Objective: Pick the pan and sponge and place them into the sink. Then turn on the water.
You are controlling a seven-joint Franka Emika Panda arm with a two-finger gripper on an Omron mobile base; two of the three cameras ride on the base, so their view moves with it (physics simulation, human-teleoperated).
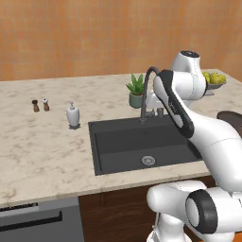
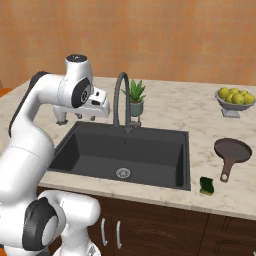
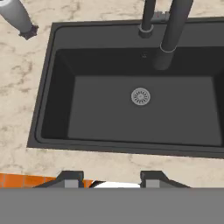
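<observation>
The black sink (image 1: 118, 142) (image 2: 100, 150) (image 3: 105, 109) lies empty, its silver drain (image 3: 141, 96) bare. No water runs from the arched dark tap (image 1: 146, 90) (image 2: 119, 95) (image 3: 174, 30). My gripper (image 2: 70, 119) (image 3: 111, 178) hovers above the sink's near left part. It is open, and nothing sits between its fingers. The dark brown pan (image 2: 232, 150) (image 1: 231, 117) rests on the counter right of the sink, handle toward the front. The green sponge (image 2: 206, 186) lies near the counter's front edge, just past the sink's right front corner. Both are far from the gripper.
A potted plant (image 1: 136, 90) (image 2: 135, 97) stands behind the tap. A soap dispenser (image 1: 73, 115) (image 3: 17, 17) and two small shakers (image 1: 40, 105) stand left of the sink. A grey bowl of lemons (image 2: 235, 100) (image 1: 215, 80) sits at the back right.
</observation>
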